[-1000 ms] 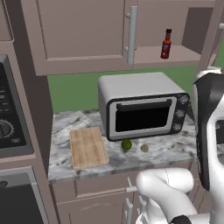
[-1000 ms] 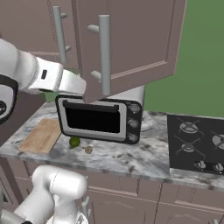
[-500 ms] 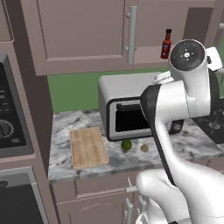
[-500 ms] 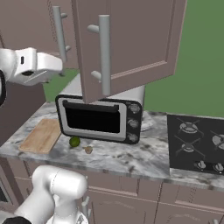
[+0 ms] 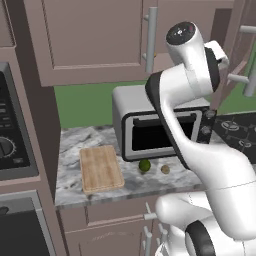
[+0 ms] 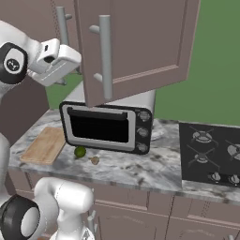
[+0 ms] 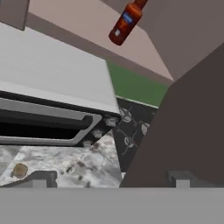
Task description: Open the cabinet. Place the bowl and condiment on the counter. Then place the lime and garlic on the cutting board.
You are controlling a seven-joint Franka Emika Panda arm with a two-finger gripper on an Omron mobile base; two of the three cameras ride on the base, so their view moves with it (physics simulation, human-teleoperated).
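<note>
The cabinet's right door (image 6: 140, 47) stands swung open, its left door (image 5: 95, 35) shut. The condiment (image 7: 124, 22), a dark red bottle, stands on the cabinet shelf ahead of my gripper (image 7: 109, 178), which is open and empty. My white hand (image 6: 58, 61) hovers at shelf height, just left of the open door's edge, above the toaster oven (image 6: 108, 126). The lime (image 5: 145, 165) and the garlic (image 5: 165, 169) lie on the counter (image 6: 140, 168) in front of the oven. The cutting board (image 5: 100, 167) lies bare to their left. The bowl is out of view.
A black stovetop (image 6: 211, 150) lies right of the counter. The open door's long grey handle (image 6: 105, 56) juts out close to my hand. A dark oven panel (image 5: 10, 135) bounds the counter on the left. My arm (image 5: 185, 100) crosses in front of the toaster oven.
The jaws have opened wide. The arm has swung across in front of the toaster oven, and the hand has risen beside the open door's edge.
</note>
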